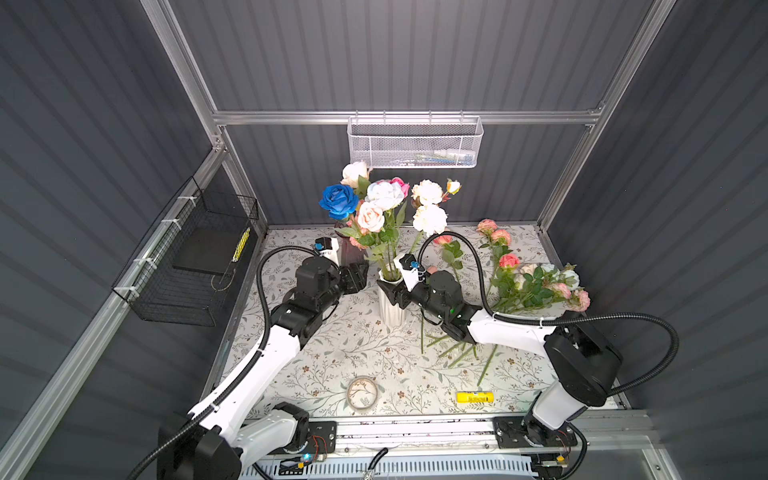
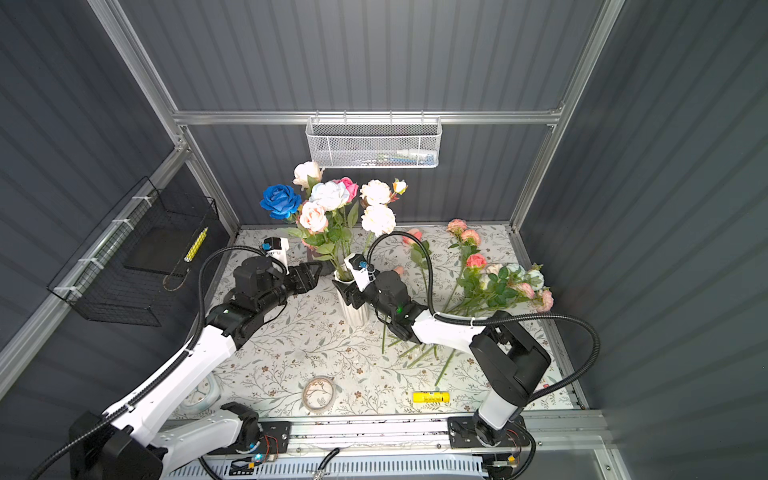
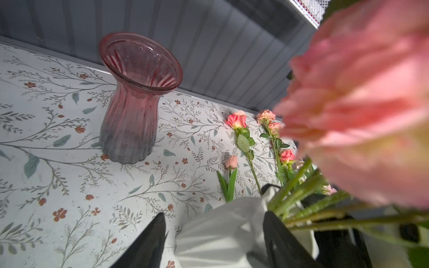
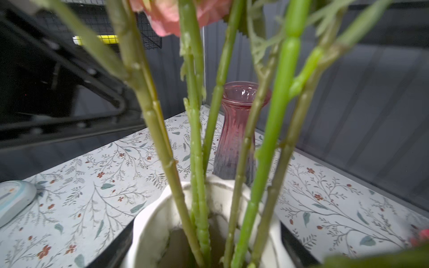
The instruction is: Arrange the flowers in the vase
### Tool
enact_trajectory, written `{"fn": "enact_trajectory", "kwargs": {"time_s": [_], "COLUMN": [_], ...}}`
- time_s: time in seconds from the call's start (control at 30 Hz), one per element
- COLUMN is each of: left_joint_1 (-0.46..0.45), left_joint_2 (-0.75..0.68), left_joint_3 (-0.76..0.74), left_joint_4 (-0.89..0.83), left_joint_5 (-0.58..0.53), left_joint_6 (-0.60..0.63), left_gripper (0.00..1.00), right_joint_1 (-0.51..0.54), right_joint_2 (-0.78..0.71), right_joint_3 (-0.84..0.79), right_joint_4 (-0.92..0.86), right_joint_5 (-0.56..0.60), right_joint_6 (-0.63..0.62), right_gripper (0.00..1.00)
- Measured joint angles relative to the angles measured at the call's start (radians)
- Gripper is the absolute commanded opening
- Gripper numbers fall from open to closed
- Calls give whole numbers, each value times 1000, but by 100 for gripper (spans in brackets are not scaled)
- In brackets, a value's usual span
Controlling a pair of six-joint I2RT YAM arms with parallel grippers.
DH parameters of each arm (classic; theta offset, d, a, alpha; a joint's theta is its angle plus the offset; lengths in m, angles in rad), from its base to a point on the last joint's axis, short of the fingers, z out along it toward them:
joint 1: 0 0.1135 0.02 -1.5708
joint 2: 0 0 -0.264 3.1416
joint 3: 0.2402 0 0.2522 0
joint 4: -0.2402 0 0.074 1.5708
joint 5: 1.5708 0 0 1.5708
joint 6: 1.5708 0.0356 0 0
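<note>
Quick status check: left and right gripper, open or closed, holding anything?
Left gripper: open, empty, just beside the white vase.
Right gripper: closed on the white vase near its rim.

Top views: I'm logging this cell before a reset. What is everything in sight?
white vase: one, white, table centre.
flowers in vase: about nine blooms, blue, pink, peach, cream.
loose flowers: several, mostly pink, table right.
glass vase: one, pink, empty, behind white vase.
tape roll: one, clear, table front.
yellow stick: one, table front right.
round object: one, white-blue, front left.
mesh basket: one, white, back wall.
wire basket: one, black, left wall.
table: one, floral print.
left gripper: one, black, open beside white vase.
right gripper: one, black, closed on white vase.
</note>
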Motion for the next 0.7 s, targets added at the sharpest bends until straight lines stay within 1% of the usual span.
{"fn": "enact_trajectory", "kwargs": {"time_s": [0.17, 0.3, 0.57, 0.7], "left_joint_1": [0, 0, 0, 0], "left_joint_2": [-81, -126, -140, -140], "left_joint_3": [-11, -11, -12, -12], "left_joint_4": [-72, -119, -185, -189], "left_joint_5": [-16, -23, -24, -27], "left_joint_6": [7, 19, 31, 37], "left_gripper": [70, 71, 72, 73], "right_joint_1": [-31, -84, -186, -215], "right_joint_2": [71, 142, 339, 424], "right_joint_3": [81, 166, 426, 547], "right_joint_4": [3, -5, -57, -85], "right_joint_5": [26, 20, 1, -3], "right_joint_6": [-26, -23, 20, 32], "right_gripper": [39, 40, 42, 47]}}
